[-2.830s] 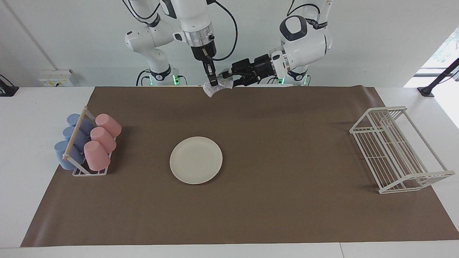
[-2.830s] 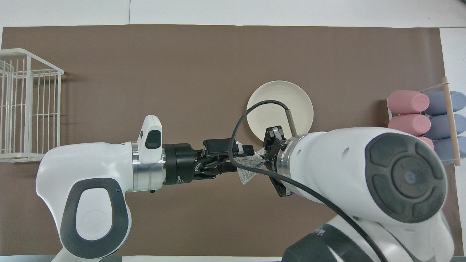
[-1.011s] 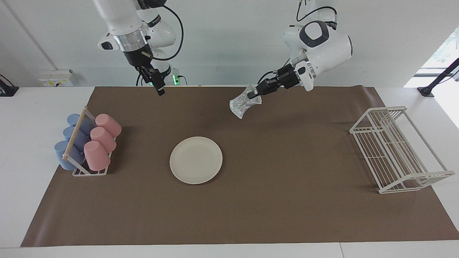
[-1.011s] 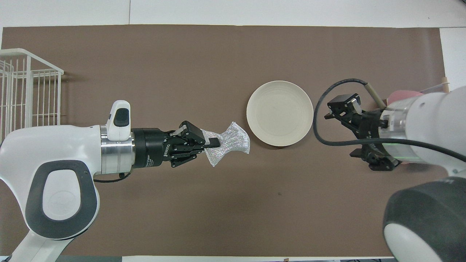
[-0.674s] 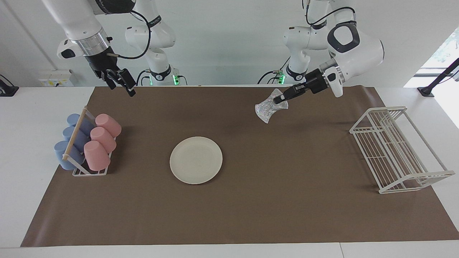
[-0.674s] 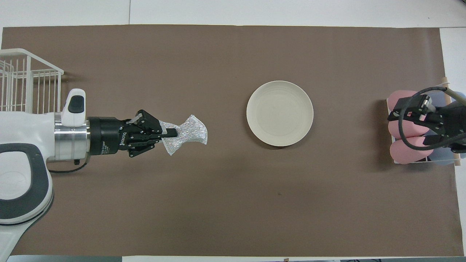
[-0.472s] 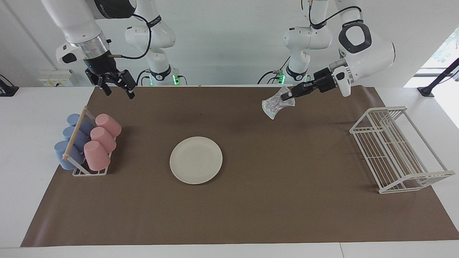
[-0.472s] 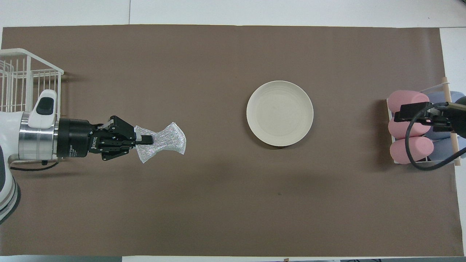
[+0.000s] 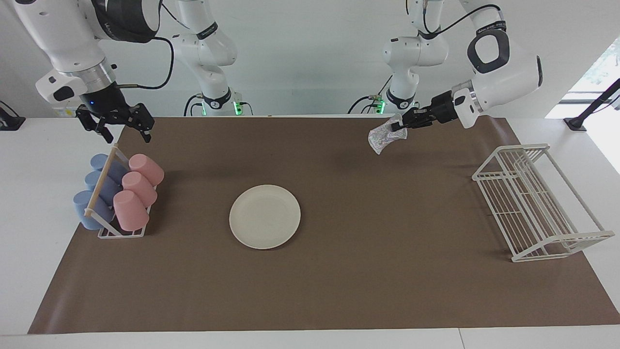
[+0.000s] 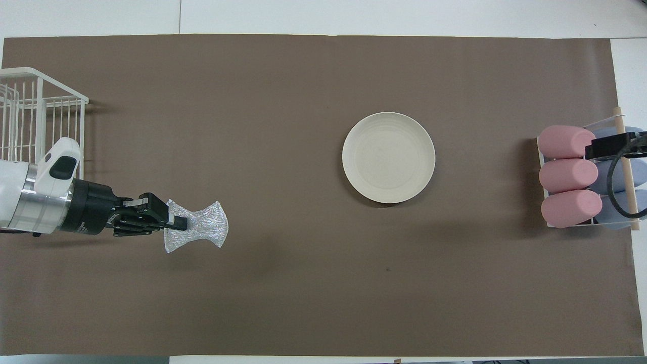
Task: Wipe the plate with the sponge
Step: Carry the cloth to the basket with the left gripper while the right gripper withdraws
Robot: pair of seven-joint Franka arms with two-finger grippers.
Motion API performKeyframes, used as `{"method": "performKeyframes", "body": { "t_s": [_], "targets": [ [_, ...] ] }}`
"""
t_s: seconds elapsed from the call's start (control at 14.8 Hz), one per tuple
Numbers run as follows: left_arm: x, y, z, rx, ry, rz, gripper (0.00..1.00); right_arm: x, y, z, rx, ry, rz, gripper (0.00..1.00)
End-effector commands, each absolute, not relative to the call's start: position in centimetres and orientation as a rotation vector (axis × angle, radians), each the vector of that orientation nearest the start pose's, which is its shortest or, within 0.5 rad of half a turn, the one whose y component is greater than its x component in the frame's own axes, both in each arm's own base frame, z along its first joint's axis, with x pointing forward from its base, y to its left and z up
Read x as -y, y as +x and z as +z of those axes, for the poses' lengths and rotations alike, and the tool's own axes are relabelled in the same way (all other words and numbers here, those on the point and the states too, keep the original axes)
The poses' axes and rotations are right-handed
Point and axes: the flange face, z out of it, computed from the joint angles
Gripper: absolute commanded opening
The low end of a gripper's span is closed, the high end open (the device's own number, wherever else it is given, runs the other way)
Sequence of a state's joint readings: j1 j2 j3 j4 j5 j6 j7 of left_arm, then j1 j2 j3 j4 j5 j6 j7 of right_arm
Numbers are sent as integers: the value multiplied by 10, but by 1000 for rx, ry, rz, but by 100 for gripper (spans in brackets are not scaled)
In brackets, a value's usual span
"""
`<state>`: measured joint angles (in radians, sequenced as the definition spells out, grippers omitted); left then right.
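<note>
Sponge hangs pinched in left gripper, above mat.

1. The facing view looks from high across the worktop toward both robot bases, from well back, taking in the whole brown mat.
2. The overhead view looks steeply down from above the robots' end, forward along the mat, somewhat closer.
3. Both share the mat, the plate, the cup rack and the wire rack, half a turn apart.
</note>
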<state>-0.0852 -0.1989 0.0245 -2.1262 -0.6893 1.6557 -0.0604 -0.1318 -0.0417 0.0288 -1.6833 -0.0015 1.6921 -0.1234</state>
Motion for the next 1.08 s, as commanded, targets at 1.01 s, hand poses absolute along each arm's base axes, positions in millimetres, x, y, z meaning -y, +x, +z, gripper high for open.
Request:
{"method": "performKeyframes", "body": {
  "t_s": [1.01],
  "targets": [
    [-10, 540, 557, 363, 3796, -218, 0, 70, 543, 619, -51, -3166, 34, 100]
  ]
}}
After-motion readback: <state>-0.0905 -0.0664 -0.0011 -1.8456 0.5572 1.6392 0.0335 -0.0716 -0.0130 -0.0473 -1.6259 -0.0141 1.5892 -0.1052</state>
